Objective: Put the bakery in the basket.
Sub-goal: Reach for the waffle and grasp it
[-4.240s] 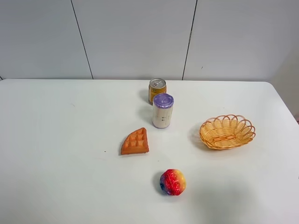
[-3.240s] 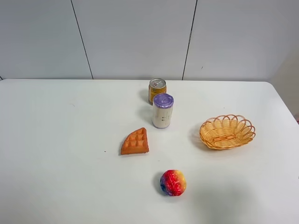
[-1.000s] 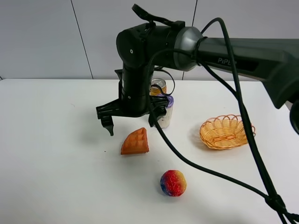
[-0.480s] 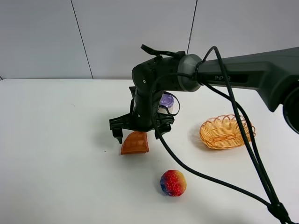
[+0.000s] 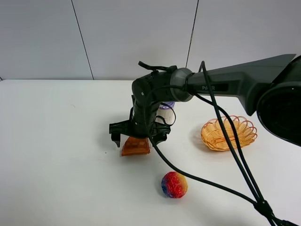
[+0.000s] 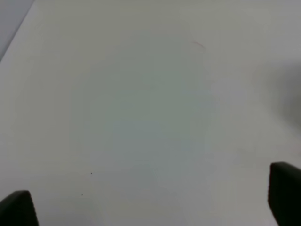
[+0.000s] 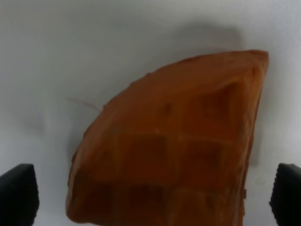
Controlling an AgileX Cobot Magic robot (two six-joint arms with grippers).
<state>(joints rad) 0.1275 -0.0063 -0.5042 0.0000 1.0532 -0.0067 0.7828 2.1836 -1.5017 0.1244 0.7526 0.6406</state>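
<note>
The bakery, an orange-brown waffle wedge, lies on the white table left of centre. My right gripper reaches across from the right and hangs low over it, open, with one finger on each side of the wedge. In the right wrist view the waffle fills the frame between the two fingertips of the right gripper. The tan wicker basket stands empty at the right. My left gripper is open over bare table and does not show in the exterior high view.
A rainbow-coloured ball lies in front of the waffle. A purple-lidded can stands just behind the right arm, mostly hidden by it. The arm's cables trail across the table towards the front right.
The right arm came into view, swung over the waffle and sank lower. Its open fingers now straddle the wedge. The waffle, ball and basket have not moved.
</note>
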